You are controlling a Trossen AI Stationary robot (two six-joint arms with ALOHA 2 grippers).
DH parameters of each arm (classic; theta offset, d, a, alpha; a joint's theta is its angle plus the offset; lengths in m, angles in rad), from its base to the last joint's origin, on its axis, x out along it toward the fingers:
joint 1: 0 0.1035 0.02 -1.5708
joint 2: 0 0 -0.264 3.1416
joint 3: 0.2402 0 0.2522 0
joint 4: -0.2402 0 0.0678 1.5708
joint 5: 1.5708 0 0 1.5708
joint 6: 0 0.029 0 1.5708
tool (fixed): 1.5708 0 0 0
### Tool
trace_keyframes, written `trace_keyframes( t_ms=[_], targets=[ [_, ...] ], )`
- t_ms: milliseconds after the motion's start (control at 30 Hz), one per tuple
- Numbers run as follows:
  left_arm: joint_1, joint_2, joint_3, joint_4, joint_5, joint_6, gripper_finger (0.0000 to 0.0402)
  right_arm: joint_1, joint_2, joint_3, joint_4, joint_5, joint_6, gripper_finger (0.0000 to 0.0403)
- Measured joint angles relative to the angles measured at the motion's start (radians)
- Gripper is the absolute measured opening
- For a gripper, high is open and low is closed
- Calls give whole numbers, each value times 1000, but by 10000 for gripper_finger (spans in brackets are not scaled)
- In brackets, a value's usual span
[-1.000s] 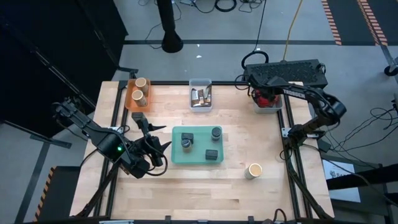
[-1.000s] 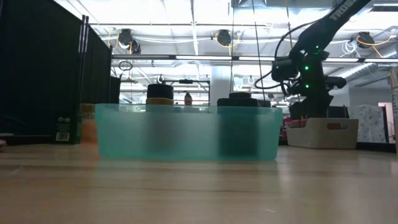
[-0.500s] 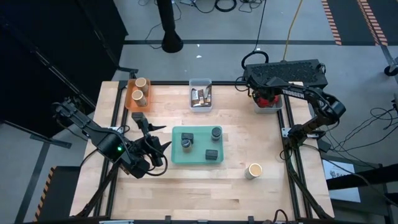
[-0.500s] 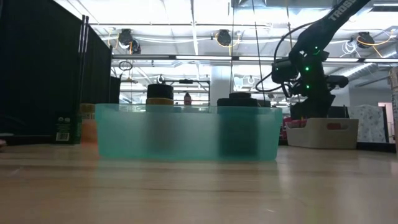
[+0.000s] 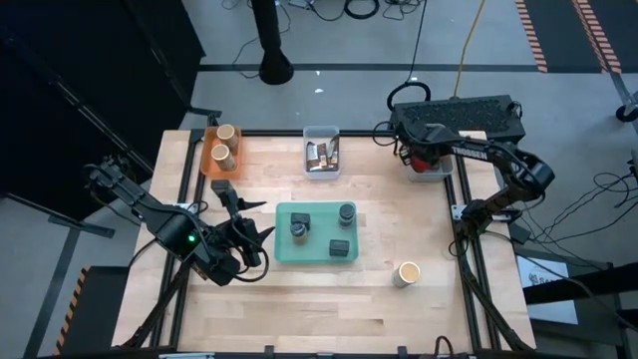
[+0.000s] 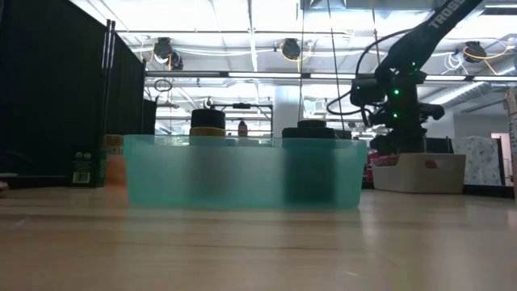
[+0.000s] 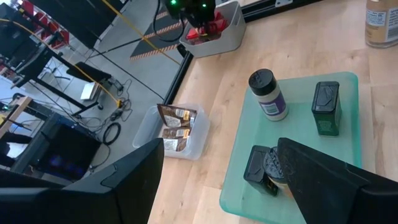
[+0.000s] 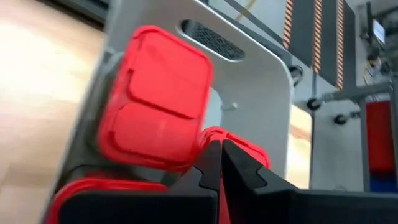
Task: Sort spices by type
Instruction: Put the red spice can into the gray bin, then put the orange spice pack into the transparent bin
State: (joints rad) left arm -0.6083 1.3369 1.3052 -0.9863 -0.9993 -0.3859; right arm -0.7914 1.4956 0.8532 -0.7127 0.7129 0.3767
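Note:
My right gripper (image 8: 220,163) is shut and hangs over the pale bin (image 5: 431,166) at the table's far right corner. Its tips sit among the red cubes (image 8: 158,99) inside. My left gripper (image 5: 251,221) waits open, raised, just left of the teal tray (image 5: 286,211). On that tray stand a white jar with a dark lid (image 7: 268,93), a dark block (image 7: 326,107) and a dark jar (image 7: 266,170). Another dark piece (image 5: 340,247) rests there too. A tan jar (image 5: 407,273) stands on the bare wood to the tray's right, nearer the front. My right gripper points down into the bin with its shut tips right in front of a red cube (image 8: 231,138). I cannot tell whether they touch it. Nothing shows between the fingers.
An orange bin (image 5: 221,152) at the far left holds two tan jars. A clear bin (image 5: 321,157) at the far middle holds printed packets (image 7: 174,121). Bare wood lies in front of the tray. A black box (image 5: 459,115) sits behind the far right bin.

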Motion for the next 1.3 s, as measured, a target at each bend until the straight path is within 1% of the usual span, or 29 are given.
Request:
trace_keyframes(
  t_ms=[100,233,400,633,833,967,1033,1133,1200,1300],
  targets=[
    [0,0,0,0,0,0,313,9,0,0,-7,-7,-28,1],
    [0,0,0,0,0,0,313,10,0,0,-25,-6,-25,0],
    [0,0,0,0,0,0,313,15,1,-2,-88,57,-3,0],
    [1,0,0,1,0,0,313,33,-2,4,-99,59,-6,0],
    [2,0,0,1,0,0,313,73,-67,6,-96,64,14,0],
    [16,0,0,4,0,-1,313,98,-134,31,-122,63,30,0],
    [24,0,0,9,0,-1,313,128,-176,43,-128,38,31,0],
    [36,0,0,15,11,-2,313,197,-245,70,-125,-50,53,0],
    [43,0,0,20,32,-2,313,264,-293,84,-101,-109,64,0],
    [52,0,0,42,58,-3,313,393,-360,89,-45,-162,52,0]
  ],
)
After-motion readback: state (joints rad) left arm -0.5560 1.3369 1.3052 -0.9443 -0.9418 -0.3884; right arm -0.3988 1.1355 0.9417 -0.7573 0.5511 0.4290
